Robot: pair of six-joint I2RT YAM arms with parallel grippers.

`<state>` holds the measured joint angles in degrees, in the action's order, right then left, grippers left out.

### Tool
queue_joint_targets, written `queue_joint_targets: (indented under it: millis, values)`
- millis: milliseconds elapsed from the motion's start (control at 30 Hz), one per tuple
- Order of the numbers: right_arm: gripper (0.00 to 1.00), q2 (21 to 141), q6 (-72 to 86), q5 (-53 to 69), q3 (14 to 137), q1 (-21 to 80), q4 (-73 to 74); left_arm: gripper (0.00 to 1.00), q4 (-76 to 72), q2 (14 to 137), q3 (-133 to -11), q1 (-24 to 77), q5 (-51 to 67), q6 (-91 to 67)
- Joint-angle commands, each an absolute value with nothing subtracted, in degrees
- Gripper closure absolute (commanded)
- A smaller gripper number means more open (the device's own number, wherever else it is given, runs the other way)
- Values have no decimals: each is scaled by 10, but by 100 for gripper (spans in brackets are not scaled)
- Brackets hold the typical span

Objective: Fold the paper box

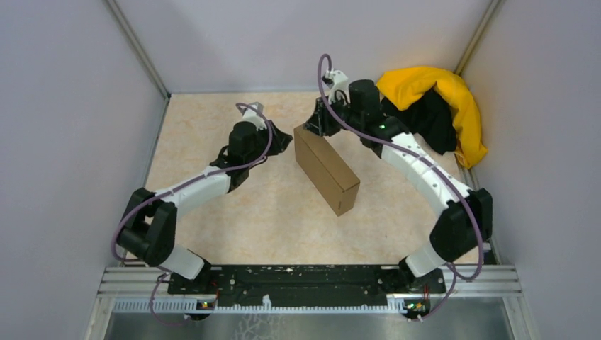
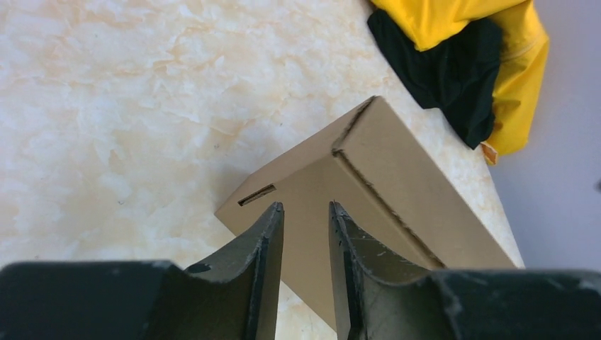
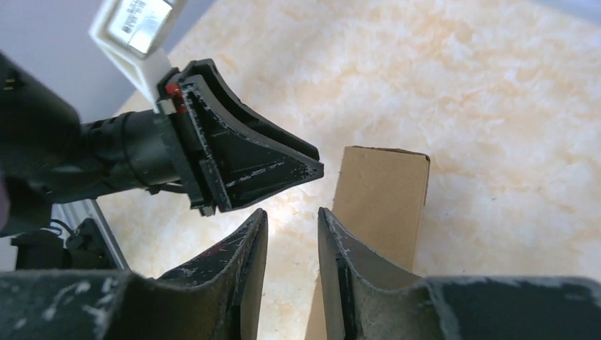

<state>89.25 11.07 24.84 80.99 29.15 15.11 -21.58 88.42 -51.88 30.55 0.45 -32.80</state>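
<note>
The paper box (image 1: 326, 168) is a closed flat brown cardboard box standing on its long edge, set diagonally at the table's middle. My left gripper (image 1: 283, 138) hovers at the box's far end from the left. In the left wrist view its jaws (image 2: 306, 205) stand a narrow gap apart and hold nothing, with the box (image 2: 397, 177) and its slit just beyond the tips. My right gripper (image 1: 312, 124) is at the same far end from the right. Its jaws (image 3: 292, 210) are slightly apart and empty, with the box (image 3: 383, 198) beside the right finger.
A yellow-and-black cloth heap (image 1: 439, 106) lies in the back right corner and also shows in the left wrist view (image 2: 461, 57). Grey walls enclose the marbled table (image 1: 212, 127) on three sides. The left gripper's fingers (image 3: 248, 163) point toward the right one.
</note>
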Motion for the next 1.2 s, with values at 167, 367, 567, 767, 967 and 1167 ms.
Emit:
queue_joint_targets:
  millis: [167, 367, 567, 767, 967, 1167]
  values:
    - [69, 737, 101, 177, 772, 299, 269, 64, -127, 775, -513, 309, 42, -322]
    - [74, 647, 125, 136, 666, 299, 316, 64, -123, 748, -500, 330, 60, -329]
    - [76, 603, 138, 135, 617, 300, 342, 63, -112, 785, -571, 335, 64, -314]
    - [77, 577, 149, 144, 583, 300, 348, 63, -86, 868, -687, 334, 62, -285]
    - [78, 549, 158, 153, 551, 300, 349, 62, -59, 957, -778, 333, 62, -265]
    - [78, 541, 161, 160, 515, 300, 345, 62, -62, 987, -783, 331, 46, -257]
